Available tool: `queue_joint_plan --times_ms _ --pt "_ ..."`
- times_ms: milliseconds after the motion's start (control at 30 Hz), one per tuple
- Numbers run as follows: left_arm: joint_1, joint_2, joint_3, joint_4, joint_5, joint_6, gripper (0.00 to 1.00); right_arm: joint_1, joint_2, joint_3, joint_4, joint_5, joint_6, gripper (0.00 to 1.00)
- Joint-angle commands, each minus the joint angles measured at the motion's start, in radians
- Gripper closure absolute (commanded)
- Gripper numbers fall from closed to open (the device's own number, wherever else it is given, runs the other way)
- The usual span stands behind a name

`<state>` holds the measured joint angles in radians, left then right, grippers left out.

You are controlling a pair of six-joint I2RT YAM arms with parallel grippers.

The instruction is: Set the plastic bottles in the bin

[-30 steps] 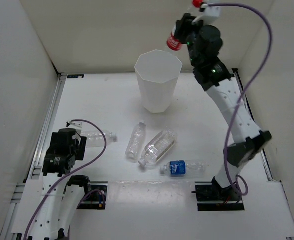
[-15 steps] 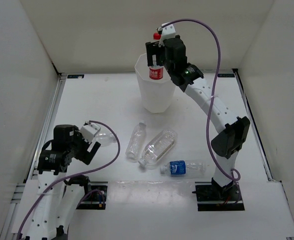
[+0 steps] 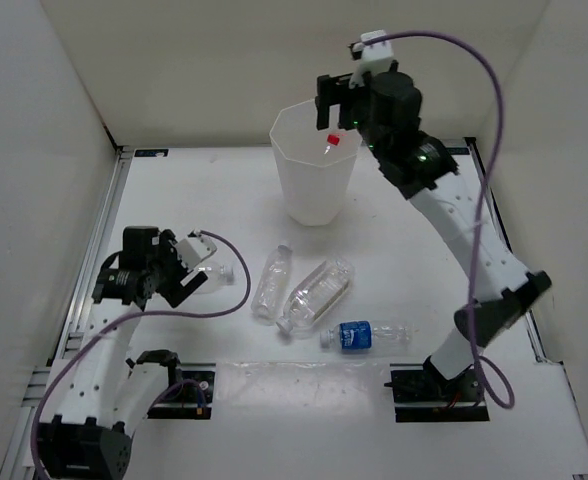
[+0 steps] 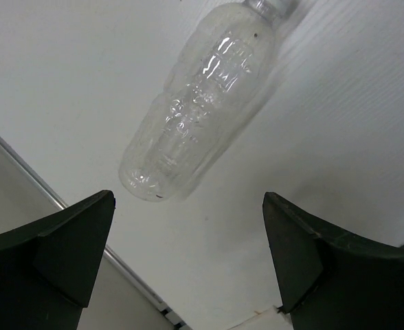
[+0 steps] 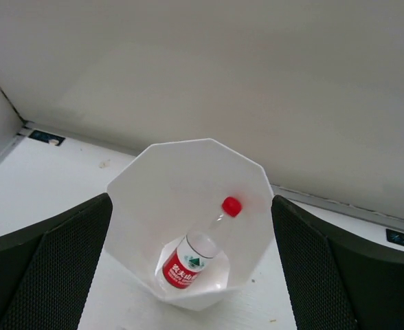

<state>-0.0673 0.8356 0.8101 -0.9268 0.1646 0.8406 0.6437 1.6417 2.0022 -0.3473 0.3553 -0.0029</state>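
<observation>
White table, right gripper wide open above bin, left gripper open

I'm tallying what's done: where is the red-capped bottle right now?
The red-capped bottle lies tilted inside the bin, at the table's far middle in the top view, cap uppermost.

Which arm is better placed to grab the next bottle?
Left. The left gripper, open, hovers close over a slim plain bottle; the right gripper is open above the bin, which holds the red-capped bottle.
</observation>
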Motion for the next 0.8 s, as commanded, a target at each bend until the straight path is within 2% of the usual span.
queue_joint_plan --times_ms 0,133,267,367,533,767 --pt "-0.022 0.091 0.027 0.042 -0.057 0.115 0.0 0.007 -0.17 -0.066 -0.106 -0.038 0.0 0.0" --pt "-0.135 0.131 -0.018 0.087 -0.158 0.198 0.0 0.007 -0.305 -0.236 -0.217 -0.059 0.063 0.0" --pt "-0.27 0.131 -0.058 0.111 -0.192 0.306 0.0 0.016 -0.44 -0.431 -0.272 -0.024 0.144 0.0" --pt "-0.324 0.181 -0.118 0.166 -0.256 0.345 0.0 0.016 -0.497 -0.54 -0.314 -0.015 0.217 0.0" --pt "-0.345 0.369 -0.082 0.253 -0.316 0.281 0.0 0.016 -0.574 -0.66 -0.335 -0.015 0.305 0.0" --pt "-0.345 0.534 -0.072 0.295 -0.35 0.241 0.0 0.016 -0.615 -0.714 -0.344 -0.013 0.337 0.0"
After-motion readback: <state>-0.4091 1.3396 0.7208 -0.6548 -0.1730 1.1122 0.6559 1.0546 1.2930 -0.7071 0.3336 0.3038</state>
